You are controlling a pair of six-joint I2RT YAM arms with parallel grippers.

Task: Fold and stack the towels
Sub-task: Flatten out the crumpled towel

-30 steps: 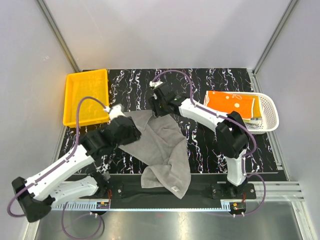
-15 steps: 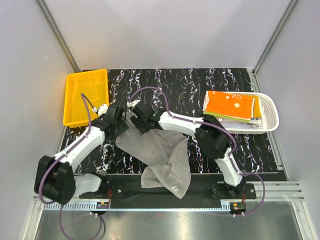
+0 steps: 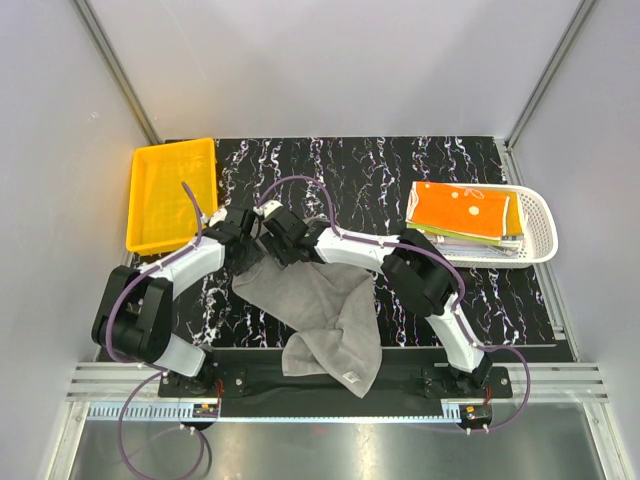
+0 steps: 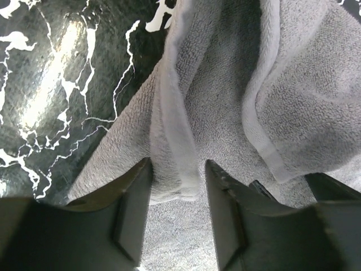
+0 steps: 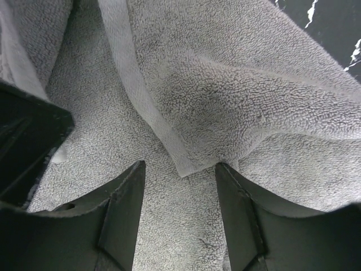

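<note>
A plain grey towel (image 3: 320,300) lies rumpled on the black marbled table, reaching from the middle to the near edge. My left gripper (image 3: 247,243) and right gripper (image 3: 272,240) sit side by side at its far-left corner. In the left wrist view the left gripper (image 4: 178,164) is open, with a folded hem of the towel (image 4: 293,101) between its fingers. In the right wrist view the right gripper (image 5: 179,165) is open, with a hemmed corner of the towel (image 5: 225,84) lying between its jaws. An orange-yellow towel (image 3: 460,210) lies on top of others in the basket.
A yellow plastic bin (image 3: 170,190) stands at the far left of the table. A white slotted basket (image 3: 540,215) with folded towels stands at the right. Grey walls enclose the table on three sides.
The left arm has swung from the near left up to the towel's far-left corner. The right gripper has moved left and nearer onto the same corner. The towel lies much as before.
</note>
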